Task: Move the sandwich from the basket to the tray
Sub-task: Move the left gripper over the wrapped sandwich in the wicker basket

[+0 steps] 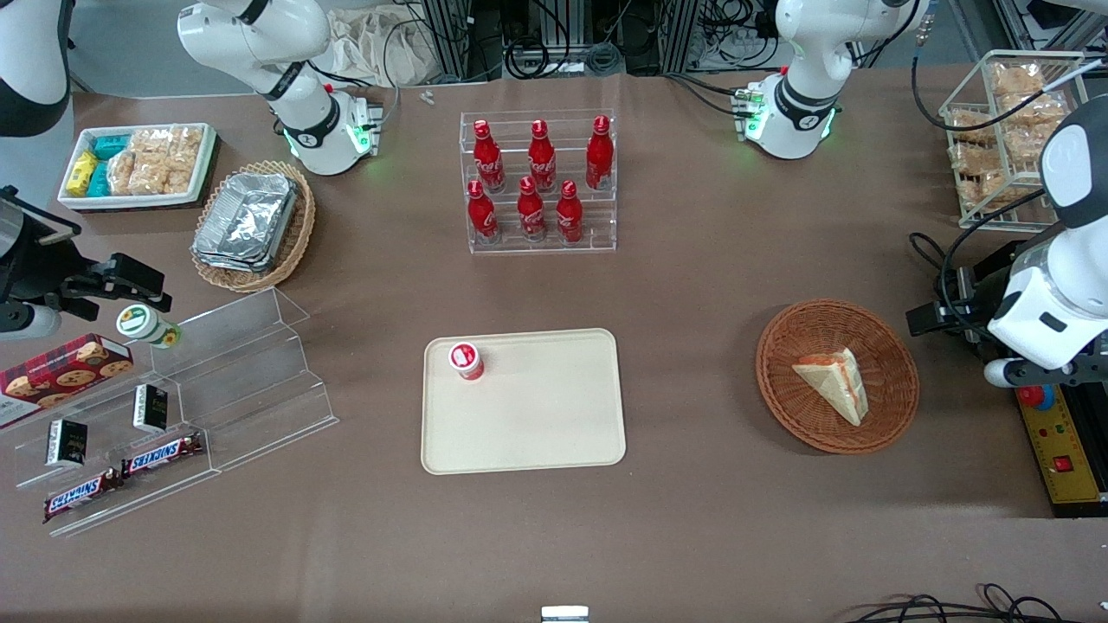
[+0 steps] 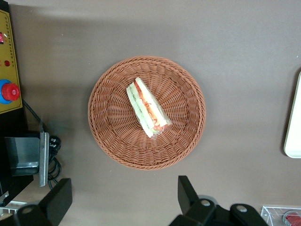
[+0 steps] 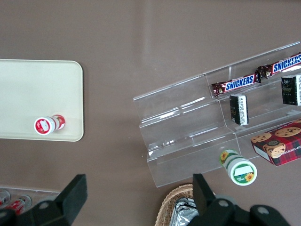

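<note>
From the front, the sandwich (image 1: 833, 381) lies flat in the round brown basket (image 1: 892, 346), toward my working arm's end of the table. The tray (image 1: 537, 415) sits well apart from the basket, at the middle of the table, with a small red-capped bottle (image 1: 466, 360) standing on one of its corners. Farther from the camera than the tray, a clear rack holds red bottles (image 1: 537, 182). My arm reaches in at the table's edge beside the basket.

From my wrist camera, my gripper (image 2: 123, 200) hangs high above the table with its two fingers (image 2: 187, 192) spread wide apart and holding nothing. The sandwich (image 2: 147, 107) rests in the middle of the basket (image 2: 186, 141), its orange and green filling facing up. An edge of the tray (image 2: 292, 127) shows beside the basket.

From the parked arm's wrist, the tray (image 3: 28, 89) carries the red-capped bottle (image 3: 47, 125) near its rim.
</note>
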Tool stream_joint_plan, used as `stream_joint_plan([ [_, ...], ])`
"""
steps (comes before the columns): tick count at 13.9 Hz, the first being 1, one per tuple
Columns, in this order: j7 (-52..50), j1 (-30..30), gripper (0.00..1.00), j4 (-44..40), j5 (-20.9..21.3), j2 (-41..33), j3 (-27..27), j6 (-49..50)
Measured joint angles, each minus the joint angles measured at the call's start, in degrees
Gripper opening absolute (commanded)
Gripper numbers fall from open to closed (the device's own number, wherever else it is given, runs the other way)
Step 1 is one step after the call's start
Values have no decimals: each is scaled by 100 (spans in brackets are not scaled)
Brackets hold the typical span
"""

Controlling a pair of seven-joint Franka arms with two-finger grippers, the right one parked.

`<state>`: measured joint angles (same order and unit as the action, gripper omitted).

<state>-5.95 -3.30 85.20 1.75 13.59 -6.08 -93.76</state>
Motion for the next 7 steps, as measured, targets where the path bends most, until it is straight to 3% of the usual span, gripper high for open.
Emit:
stream_joint_plan([
  [7, -537, 15, 99, 259, 0, 153, -33, -353],
])
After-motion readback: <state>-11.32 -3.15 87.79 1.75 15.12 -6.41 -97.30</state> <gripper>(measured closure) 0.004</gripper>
